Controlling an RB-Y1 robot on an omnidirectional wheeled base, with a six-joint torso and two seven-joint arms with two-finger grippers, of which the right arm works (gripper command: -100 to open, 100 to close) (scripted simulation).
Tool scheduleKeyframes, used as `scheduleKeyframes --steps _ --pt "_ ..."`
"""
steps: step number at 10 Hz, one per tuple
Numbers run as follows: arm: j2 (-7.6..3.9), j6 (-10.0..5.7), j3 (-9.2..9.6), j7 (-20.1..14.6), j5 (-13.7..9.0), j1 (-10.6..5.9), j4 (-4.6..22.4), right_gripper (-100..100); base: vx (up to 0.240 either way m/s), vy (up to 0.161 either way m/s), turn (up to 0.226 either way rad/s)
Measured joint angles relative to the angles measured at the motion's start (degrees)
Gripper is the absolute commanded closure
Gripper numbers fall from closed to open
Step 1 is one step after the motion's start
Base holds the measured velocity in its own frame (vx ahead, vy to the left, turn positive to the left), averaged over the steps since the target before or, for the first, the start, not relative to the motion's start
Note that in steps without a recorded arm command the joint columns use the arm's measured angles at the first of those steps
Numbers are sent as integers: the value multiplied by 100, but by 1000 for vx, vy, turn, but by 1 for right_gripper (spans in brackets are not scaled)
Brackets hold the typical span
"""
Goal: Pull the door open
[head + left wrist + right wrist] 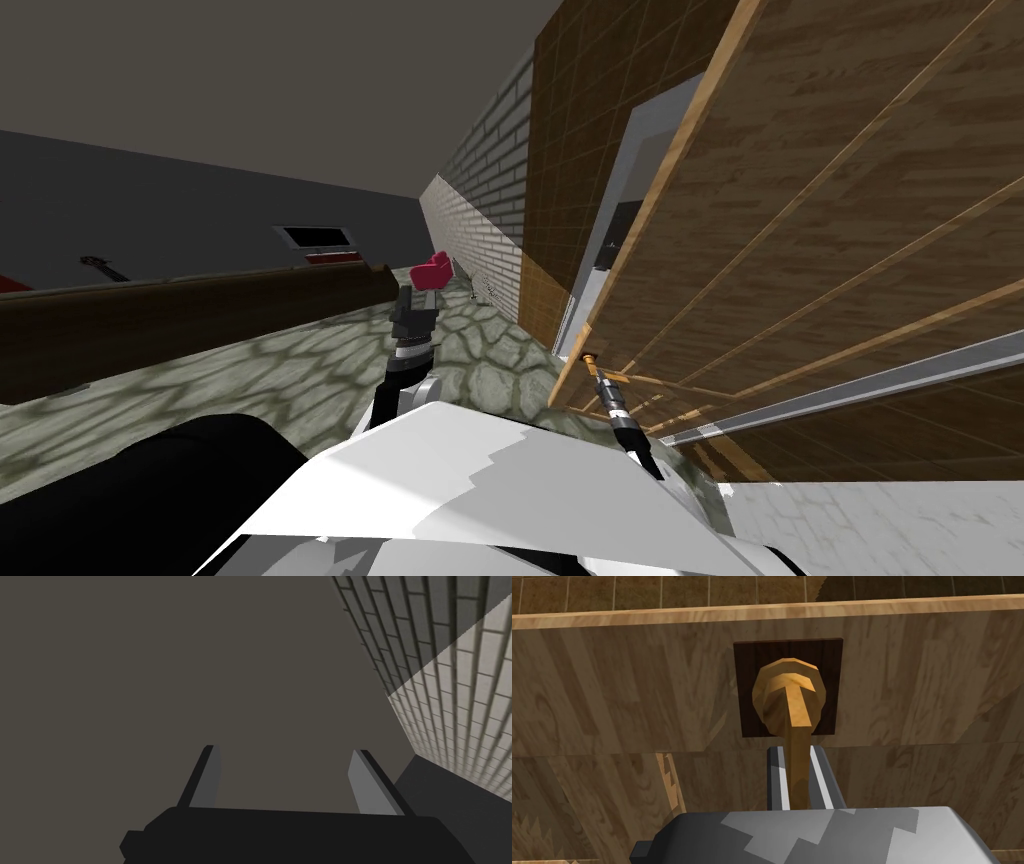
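My right end effector [797, 752] is clamped narrow on the thin wooden lever handle [790, 693] of the door [820, 230], which stands close on my right and looks swung off its white frame [625, 170]. If I pull off the door's arc, the lever could slip from the fingers. The door swings toward me and may crowd me. My left end effector [284, 752] hangs wide and empty. A red chair [432, 270] sits well apart.

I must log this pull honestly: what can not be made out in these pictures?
Handle: its free end is hidden by the body of the right gripper, right wrist view.
Door: the side away from the handle is cut off by the head view's right edge.
Dark thing on the far wall: too small to name, head view.
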Motion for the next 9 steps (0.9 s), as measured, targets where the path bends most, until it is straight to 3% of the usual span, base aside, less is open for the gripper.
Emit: scheduleKeyframes --steps 5,9 --pt "17 -113 -177 -74 246 -90 222 100 -213 -97 175" --pt "54 -97 -260 -123 406 -56 133 100 -148 -68 77"
